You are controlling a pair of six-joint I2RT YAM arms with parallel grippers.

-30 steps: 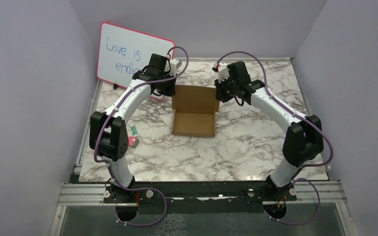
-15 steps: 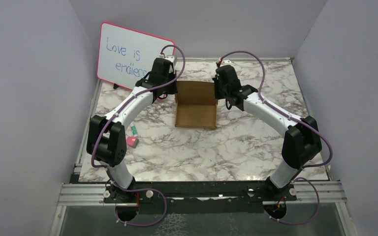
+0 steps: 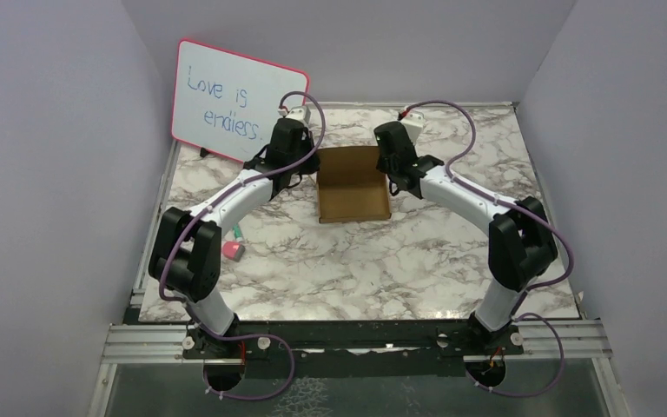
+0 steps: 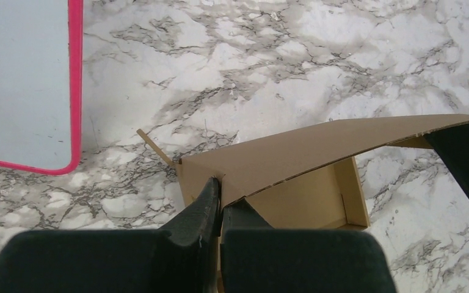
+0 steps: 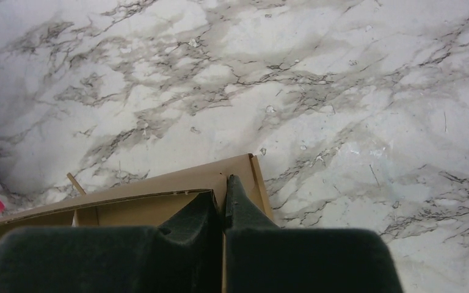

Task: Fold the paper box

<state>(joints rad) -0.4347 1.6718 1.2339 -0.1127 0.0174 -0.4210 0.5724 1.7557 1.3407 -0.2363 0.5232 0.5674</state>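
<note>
While both of my pincers clamp it, the paper box (image 3: 353, 184) sits on the far middle of the table (image 3: 417, 261), between my two wrists. It is plain brown cardboard, matte and thin. Its form is a shallow rectangular tray with low walls and a broad lid panel raised above it. From my left wrist that panel looks gently bowed, with a creased edge, and a narrow tab (image 4: 152, 145) juts out at the far left corner.

My left pincer (image 4: 221, 194) is clenched on the panel's left corner, its dark, soft-looking pads pressed flat together with only the card between them. My right pincer (image 5: 225, 194) is likewise clenched on the card at the right corner, beside a side wall.

Both arms reach far across the table. The white forearms angle inward from elbows set wide to left and right, and the black wrists tip down at the box's left and right sides. Purple cables (image 3: 439, 106) loop over each wrist.

The tabletop is glossy white marble veined with grey. A pink-framed whiteboard (image 3: 226, 104) with blue handwriting leans at the far left. A small pink object and a green one lie near my left elbow.
</note>
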